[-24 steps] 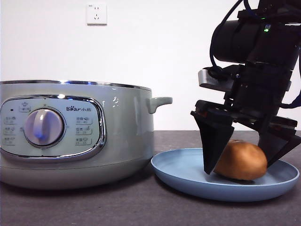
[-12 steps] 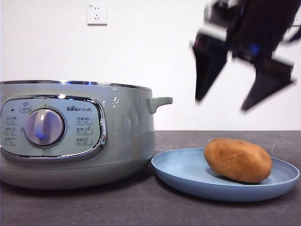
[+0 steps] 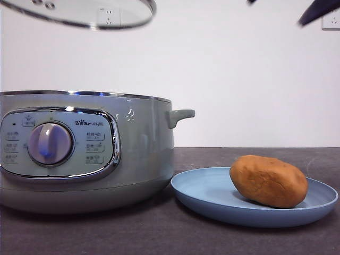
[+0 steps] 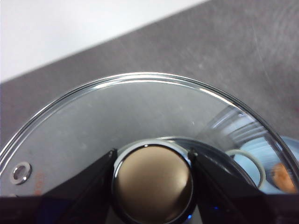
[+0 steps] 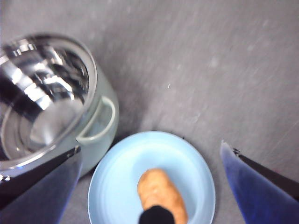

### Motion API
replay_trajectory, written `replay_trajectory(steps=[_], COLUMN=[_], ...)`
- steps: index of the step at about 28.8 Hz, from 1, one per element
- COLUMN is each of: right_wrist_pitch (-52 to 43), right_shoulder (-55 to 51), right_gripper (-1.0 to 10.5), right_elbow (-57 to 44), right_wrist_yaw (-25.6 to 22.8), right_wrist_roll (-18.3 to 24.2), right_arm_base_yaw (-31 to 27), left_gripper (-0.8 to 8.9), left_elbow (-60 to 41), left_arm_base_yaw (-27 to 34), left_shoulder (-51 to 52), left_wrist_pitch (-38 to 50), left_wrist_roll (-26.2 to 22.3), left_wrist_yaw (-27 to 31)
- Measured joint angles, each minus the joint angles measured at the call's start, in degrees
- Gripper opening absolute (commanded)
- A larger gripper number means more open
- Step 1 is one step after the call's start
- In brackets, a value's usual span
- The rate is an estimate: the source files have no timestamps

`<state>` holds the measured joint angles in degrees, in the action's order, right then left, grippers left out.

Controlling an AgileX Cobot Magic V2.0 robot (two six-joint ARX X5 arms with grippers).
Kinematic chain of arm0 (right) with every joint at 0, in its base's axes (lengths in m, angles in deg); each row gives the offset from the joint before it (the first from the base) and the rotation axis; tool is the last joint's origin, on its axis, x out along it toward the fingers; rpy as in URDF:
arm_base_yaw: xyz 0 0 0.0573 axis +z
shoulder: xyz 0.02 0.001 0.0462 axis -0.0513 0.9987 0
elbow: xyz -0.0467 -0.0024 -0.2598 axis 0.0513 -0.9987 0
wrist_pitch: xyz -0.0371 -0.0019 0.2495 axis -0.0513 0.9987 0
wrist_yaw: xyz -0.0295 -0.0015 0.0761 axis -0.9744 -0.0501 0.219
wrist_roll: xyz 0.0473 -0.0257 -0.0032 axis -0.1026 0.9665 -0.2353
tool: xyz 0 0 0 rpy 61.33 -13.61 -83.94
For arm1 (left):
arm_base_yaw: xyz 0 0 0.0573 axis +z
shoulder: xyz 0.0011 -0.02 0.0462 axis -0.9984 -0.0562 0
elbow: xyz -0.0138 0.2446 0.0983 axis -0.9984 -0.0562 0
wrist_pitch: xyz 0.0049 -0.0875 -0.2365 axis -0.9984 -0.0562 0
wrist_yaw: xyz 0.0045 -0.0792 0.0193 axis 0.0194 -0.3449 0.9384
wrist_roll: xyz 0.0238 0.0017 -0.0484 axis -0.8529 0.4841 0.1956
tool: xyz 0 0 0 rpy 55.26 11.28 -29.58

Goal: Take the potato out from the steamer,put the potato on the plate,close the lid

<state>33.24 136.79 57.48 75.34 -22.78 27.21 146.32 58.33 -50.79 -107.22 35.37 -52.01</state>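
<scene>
While a second ago black jaws stood on either side of the potato [image 3: 269, 181], that gripper has since let go and climbed away; in the front view only dark tips show at the top right corner. The right gripper [image 5: 149, 186] looks down at a slant from high up, its jaws spread wide and empty, with the potato lying on its side on the plate [image 3: 207, 194], toward the half farther from the pot.

Meanwhile the lid [image 3: 79, 11] has come into the front view at the top left, tilted and hanging well above the steamer [image 3: 85, 151]. The left gripper [image 4: 152, 179] holds it, jaws clamped on either side of the round knob [image 4: 153, 181] at its centre. Through the glass the wrist view shows mostly bare table, so the lid is probably not yet centred over the pot, though the angle makes this hard to judge.

By these signs the first two steps look finished, and only closing remains: carry the lid over the open rim, level it, and lower it.

Everything rests on a dark grey matte table [image 3: 159, 234], faintly scuffed. The steamer sits just beside the plate, with no gap between them that can be made out from the front. Behind is a plain white wall with a wall socket [image 3: 109, 16], seen through the lid's glass.
</scene>
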Motion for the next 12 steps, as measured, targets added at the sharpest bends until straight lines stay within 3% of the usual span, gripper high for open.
replay_trajectory(steps=[6,12], right_wrist_pitch=[1.7,3.5], right_shoulder=[-6.7,-9.5], right_gripper=[5.0,5.0], right_elbow=[0.0,0.0], right_wrist_yaw=[-5.0,-6.8], right_wrist_roll=[0.0,0.0], right_arm_base_yaw=[0.0,0.0], left_gripper=[-0.09,-0.08], left_elbow=[-0.1,-6.5], left_arm_base_yaw=[0.0,0.0], left_shoulder=[-5.1,-5.8], left_wrist_pitch=[0.2,6.4], left_wrist_roll=[0.0,1.0], left_wrist_yaw=[-3.4,-4.0])
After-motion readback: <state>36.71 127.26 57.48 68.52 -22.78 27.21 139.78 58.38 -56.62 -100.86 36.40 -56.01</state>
